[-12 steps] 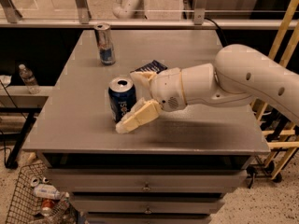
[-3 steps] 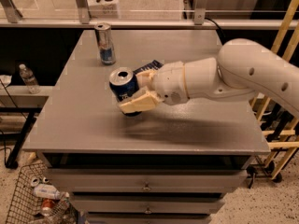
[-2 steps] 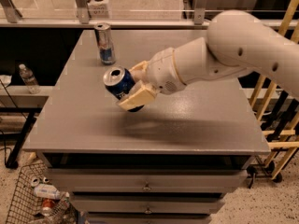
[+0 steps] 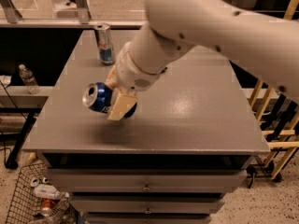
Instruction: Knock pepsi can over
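The pepsi can (image 4: 96,97) is dark blue with a silver top. It is tipped on its side with the top facing left, held a little above the grey table (image 4: 196,120) near the front left; its shadow lies below it. My gripper (image 4: 115,95) is shut on the pepsi can. One cream finger (image 4: 119,107) crosses the can's front and the other shows behind it. My white arm reaches in from the upper right and hides the table area behind the can.
A slim silver-and-blue can (image 4: 105,44) stands upright at the table's back left. A water bottle (image 4: 28,79) stands on a shelf to the left. A wire basket (image 4: 35,199) with bottles sits on the floor at front left. A wooden rack (image 4: 275,120) stands to the right.
The can stood upright on the table, then my gripper closed on it. It has since tipped over to the left and lifted off the surface. My arm has swung higher and nearer the camera.
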You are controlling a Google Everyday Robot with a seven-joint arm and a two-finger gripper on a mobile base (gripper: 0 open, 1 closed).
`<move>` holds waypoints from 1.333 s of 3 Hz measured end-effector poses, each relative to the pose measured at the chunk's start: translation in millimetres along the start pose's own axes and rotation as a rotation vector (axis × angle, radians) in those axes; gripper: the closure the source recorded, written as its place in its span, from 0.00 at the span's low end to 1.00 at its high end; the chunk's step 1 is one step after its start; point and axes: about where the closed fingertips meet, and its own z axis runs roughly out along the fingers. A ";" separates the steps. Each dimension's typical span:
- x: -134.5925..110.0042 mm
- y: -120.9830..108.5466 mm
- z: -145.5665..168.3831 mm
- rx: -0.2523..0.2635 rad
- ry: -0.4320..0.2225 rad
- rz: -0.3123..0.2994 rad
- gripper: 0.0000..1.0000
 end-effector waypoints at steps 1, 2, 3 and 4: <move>-13.5 17.6 29.9 -0.114 0.168 -0.166 1.00; -10.1 22.8 53.6 -0.189 0.354 -0.284 1.00; 8.8 2.8 58.5 -0.188 0.536 -0.317 1.00; 20.0 -13.1 51.8 -0.145 0.611 -0.354 0.82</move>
